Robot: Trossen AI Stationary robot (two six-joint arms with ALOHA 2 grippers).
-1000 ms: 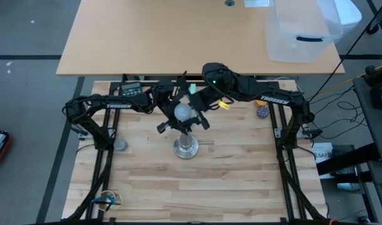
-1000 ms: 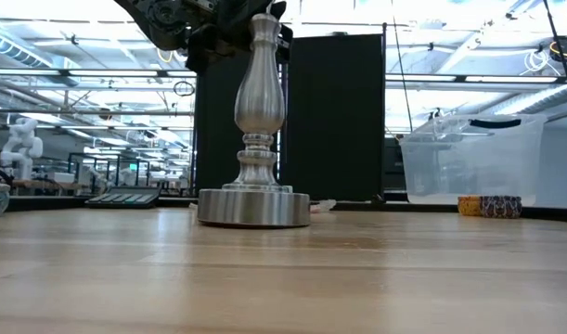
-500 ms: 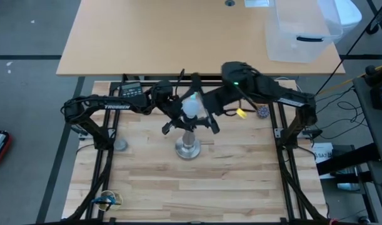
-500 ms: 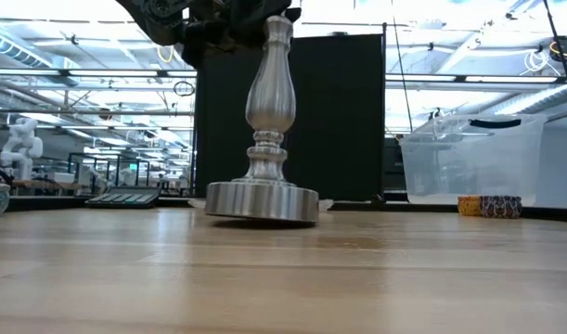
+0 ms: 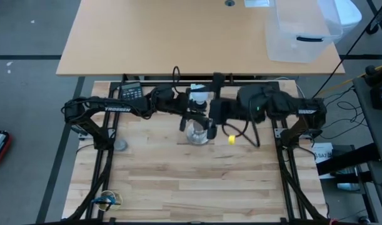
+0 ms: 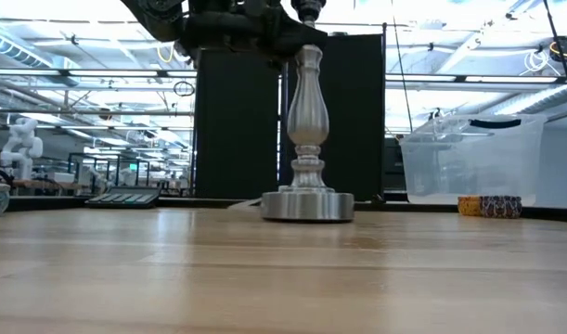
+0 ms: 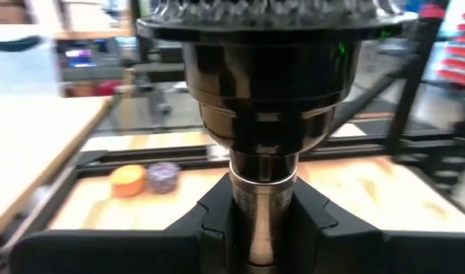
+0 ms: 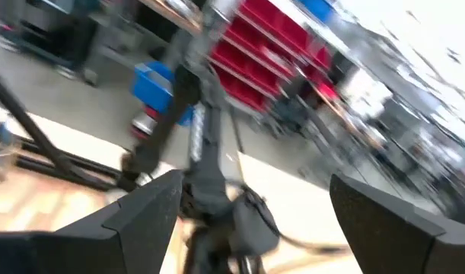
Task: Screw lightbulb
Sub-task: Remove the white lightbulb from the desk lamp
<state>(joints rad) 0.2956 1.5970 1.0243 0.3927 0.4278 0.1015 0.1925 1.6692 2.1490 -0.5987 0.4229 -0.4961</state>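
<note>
Wood table (image 5: 178,187) — frosted white lightbulb (image 5: 199,98) (capped)

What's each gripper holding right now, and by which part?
Left gripper clamps the silver baluster-shaped metal stand at its neck, below the black socket. Right gripper is open, empty.

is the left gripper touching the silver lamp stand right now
Touching. In the left wrist view the left gripper has its dark fingers pressed against both sides of the silver stand, just under the black socket.

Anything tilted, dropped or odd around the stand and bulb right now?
Nothing stands out. The stand sits upright, base flat on the table. The left gripper clamps its neck; the lightbulb is on top, with the right gripper open beside it.
</note>
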